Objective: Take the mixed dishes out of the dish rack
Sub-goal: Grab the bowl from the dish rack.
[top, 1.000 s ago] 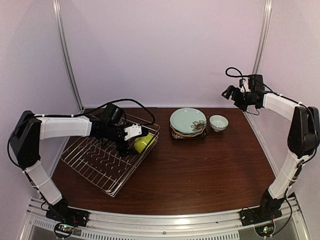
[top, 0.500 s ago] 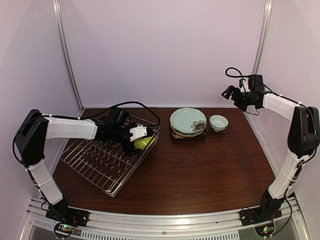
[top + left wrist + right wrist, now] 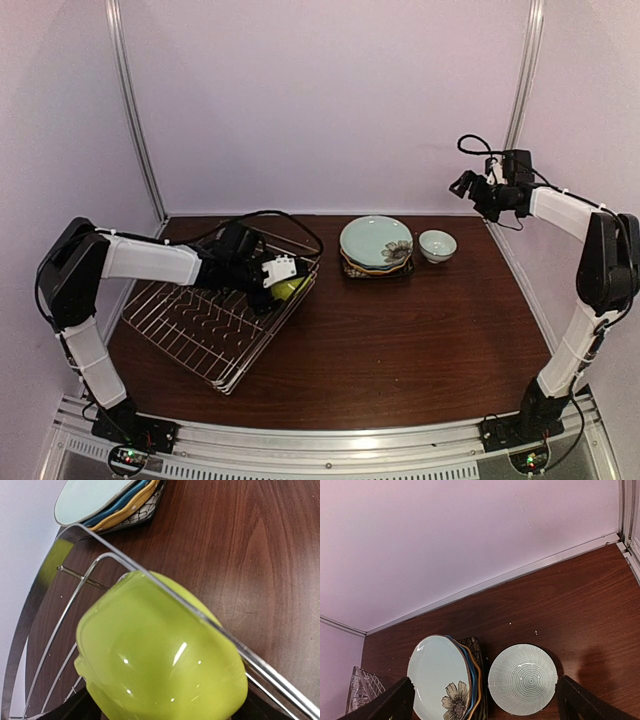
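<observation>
The dish rack (image 3: pixel 190 330), a silver wire basket, lies at the left of the table. A lime-green bowl (image 3: pixel 291 288) rests on its side in the rack's right corner, against the rim wire (image 3: pixel 165 587). My left gripper (image 3: pixel 283 274) reaches over the rack, open wide, with the bowl (image 3: pixel 160 655) between its fingers; I cannot see whether the dark fingers (image 3: pixel 75 707) touch it. A pale teal flower plate tops the stack of plates (image 3: pixel 375 243) at the back, and a small pale bowl (image 3: pixel 437 244) stands beside it. My right gripper (image 3: pixel 466 186) hangs open and empty high above the small bowl (image 3: pixel 522 679).
The plate stack (image 3: pixel 442 680) shows blue and orange rims over a dark patterned plate. Metal frame posts (image 3: pixel 135 110) rise at both back corners, and a pale wall closes the back. Bare dark wood (image 3: pixel 400 340) lies right of the rack.
My left gripper has dropped lower and pushed forward around the lime-green bowl, and its jaws have narrowed slightly. The right arm has barely shifted.
</observation>
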`<action>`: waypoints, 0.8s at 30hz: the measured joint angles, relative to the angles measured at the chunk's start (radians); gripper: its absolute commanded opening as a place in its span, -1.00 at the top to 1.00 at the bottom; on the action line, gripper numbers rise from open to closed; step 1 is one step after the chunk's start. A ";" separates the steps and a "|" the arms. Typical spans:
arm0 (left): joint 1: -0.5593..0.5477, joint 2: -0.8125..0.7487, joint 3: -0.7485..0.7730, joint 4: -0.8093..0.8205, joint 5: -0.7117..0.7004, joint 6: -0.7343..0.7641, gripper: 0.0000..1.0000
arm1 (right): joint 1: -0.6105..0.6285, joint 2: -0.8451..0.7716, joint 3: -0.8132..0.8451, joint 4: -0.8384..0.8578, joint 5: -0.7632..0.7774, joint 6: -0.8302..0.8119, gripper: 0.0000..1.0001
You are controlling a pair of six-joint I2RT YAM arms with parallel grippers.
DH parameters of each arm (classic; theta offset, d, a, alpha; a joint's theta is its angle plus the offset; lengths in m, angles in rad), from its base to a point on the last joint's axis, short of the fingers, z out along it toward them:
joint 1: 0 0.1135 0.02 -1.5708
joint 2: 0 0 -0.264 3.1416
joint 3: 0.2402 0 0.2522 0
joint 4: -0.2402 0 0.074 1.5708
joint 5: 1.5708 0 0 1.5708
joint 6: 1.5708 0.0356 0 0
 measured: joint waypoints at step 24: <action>-0.002 -0.063 -0.035 0.081 -0.060 -0.058 -0.13 | 0.000 0.000 0.000 0.003 -0.001 0.000 -0.99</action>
